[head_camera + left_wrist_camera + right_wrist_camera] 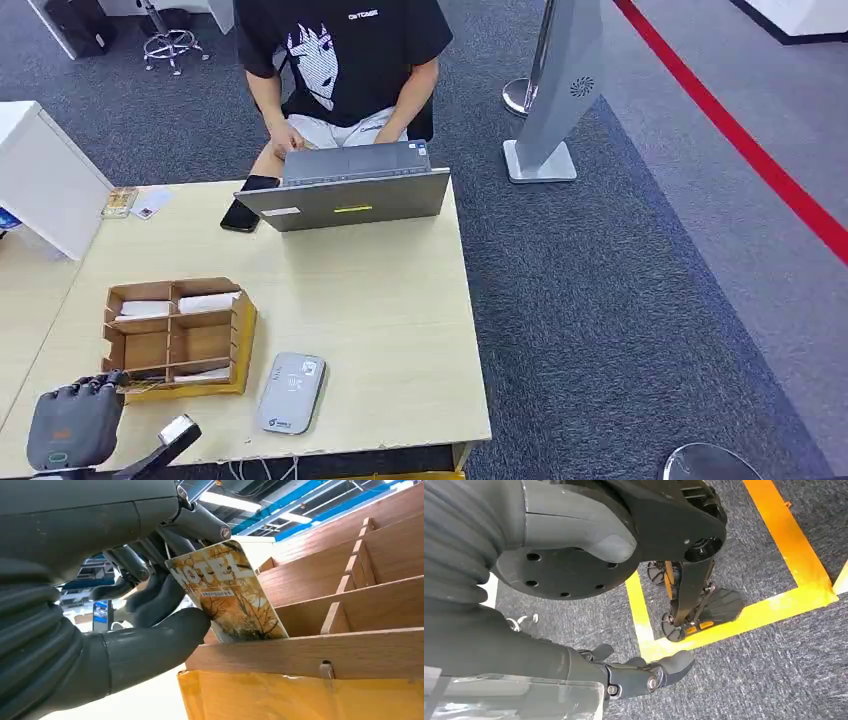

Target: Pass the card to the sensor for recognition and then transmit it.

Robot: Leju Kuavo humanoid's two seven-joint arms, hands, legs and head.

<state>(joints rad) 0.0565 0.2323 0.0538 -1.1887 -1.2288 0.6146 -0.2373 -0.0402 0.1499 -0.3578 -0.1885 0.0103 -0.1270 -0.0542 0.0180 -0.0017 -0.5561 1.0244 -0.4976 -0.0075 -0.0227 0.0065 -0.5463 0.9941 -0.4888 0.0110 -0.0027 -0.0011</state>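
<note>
A yellow-brown card [227,592] printed "HOTEL" stands in a front compartment of the wooden divided box [350,650]. My left hand [125,645] pinches it between the thumb and the darker fingers; its lower edge is hidden behind the box's front wall. In the head view, my left hand [75,420] is at the near left corner of the box [180,335]. The grey card sensor [291,392] lies flat on the table just right of the box. My right hand [639,675] hangs over the carpet, fingers loose and holding nothing.
A person sits at the far side of the table [400,330] behind an open grey laptop [345,195], with a black phone [240,215] beside it. Loose cards [135,203] lie at the far left. White cards fill other box compartments. A grey stand [550,110] is on the carpet to the right.
</note>
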